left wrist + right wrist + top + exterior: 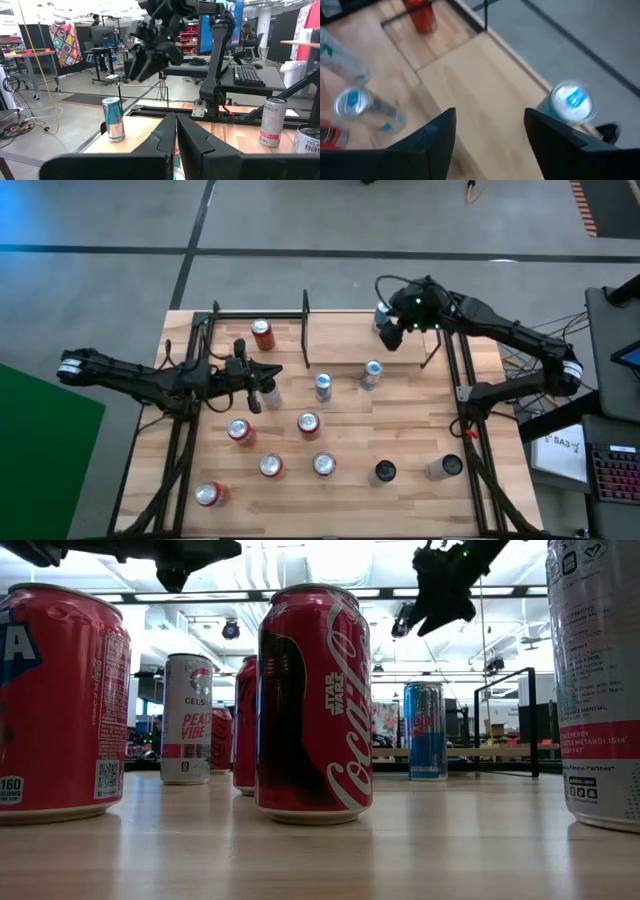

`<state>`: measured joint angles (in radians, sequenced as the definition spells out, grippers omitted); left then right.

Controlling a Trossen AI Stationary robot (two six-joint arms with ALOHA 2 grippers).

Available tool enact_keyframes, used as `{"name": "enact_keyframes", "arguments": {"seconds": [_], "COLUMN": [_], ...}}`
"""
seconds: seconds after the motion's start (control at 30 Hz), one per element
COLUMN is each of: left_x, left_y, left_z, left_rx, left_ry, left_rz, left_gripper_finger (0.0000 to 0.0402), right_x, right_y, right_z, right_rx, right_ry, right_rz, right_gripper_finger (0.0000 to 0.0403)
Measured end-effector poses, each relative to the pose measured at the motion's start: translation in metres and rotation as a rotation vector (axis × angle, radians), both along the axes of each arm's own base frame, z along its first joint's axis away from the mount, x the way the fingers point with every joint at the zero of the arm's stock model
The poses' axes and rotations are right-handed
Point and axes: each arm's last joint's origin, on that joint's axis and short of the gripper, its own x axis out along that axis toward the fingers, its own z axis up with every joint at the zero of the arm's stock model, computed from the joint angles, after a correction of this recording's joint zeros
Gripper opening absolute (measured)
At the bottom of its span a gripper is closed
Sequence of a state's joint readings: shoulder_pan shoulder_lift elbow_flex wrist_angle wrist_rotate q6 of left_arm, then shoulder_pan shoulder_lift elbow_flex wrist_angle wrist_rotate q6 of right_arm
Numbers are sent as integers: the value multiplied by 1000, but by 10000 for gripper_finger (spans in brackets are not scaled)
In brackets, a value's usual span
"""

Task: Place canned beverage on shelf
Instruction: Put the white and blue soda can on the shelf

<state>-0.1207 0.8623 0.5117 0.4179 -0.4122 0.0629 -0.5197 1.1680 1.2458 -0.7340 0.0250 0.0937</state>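
Observation:
The shelf, a light-wood board in a black metal frame, stands at the middle of the table's far edge, and a red can stands upright left of it. A blue can stands upright at the table's far edge. My right gripper hangs open above and beside that can, tilted down, with nothing between its fingers. In the high view this gripper is over the shelf's right end. My left gripper stays level and shut over the table's left middle, empty.
Two more blue cans stand mid-table. Several red cans, a black one and a grey one stand nearer the front. Bare wood lies right of the shelf.

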Motion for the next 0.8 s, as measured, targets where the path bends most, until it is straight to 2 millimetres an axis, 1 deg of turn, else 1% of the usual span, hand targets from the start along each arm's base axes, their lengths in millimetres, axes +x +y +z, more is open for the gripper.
{"name": "enact_keyframes", "arguments": {"seconds": [0.1,0.27,0.7,0.8], "left_x": [0,0,0,0], "left_y": [0,0,0,0], "left_z": [0,0,2,2], "left_rx": [3,26,72,73], "left_ry": [1,7,3,3], "left_rz": [0,2,6,6], "left_gripper_finger": [0,0,0,0], "right_x": [0,0,-5,-9], "right_y": [3,3,3,-1], "right_z": [-9,-27,-63,-68], "right_rx": [45,100,139,117], "right_ry": [52,125,217,245], "right_rz": [-2,-18,-37,-81], "right_gripper_finger": [196,152,18,10]}}
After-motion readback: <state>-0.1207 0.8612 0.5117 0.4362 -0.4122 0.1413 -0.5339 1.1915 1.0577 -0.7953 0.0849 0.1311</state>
